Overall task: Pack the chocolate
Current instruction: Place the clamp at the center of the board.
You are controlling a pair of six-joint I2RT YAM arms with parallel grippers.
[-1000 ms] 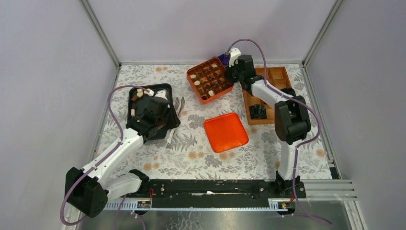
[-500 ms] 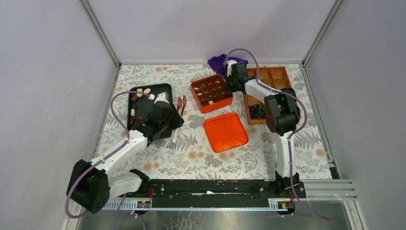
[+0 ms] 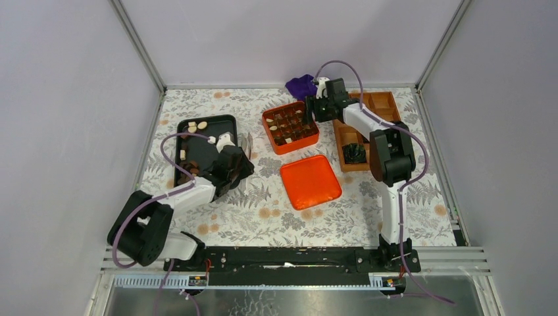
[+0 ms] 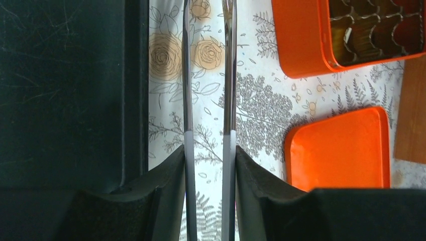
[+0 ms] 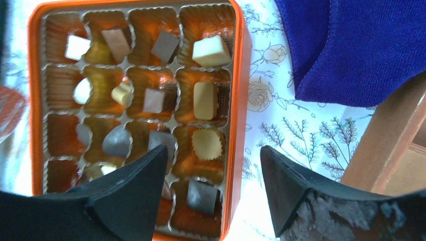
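Just ahead of right fingers (image 5: 131, 197) lies chocolate (image 5: 205, 100).

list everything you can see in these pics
chocolates: many, brown and cream, in box cups; several more at tray's far end
box: 1, orange, open, far centre
lid: 1, orange, off, nearer than box
tray: 1, black, left
tongs: 1, metal, beside tray's right edge
organiser: 1, wooden, far right
wrappers: dark cluster, organiser's near compartment
cloth: 1, purple, far edge
table cover: 1, floral
left jaws: black, partly open around tongs
right jaws: black, open, above box's right side
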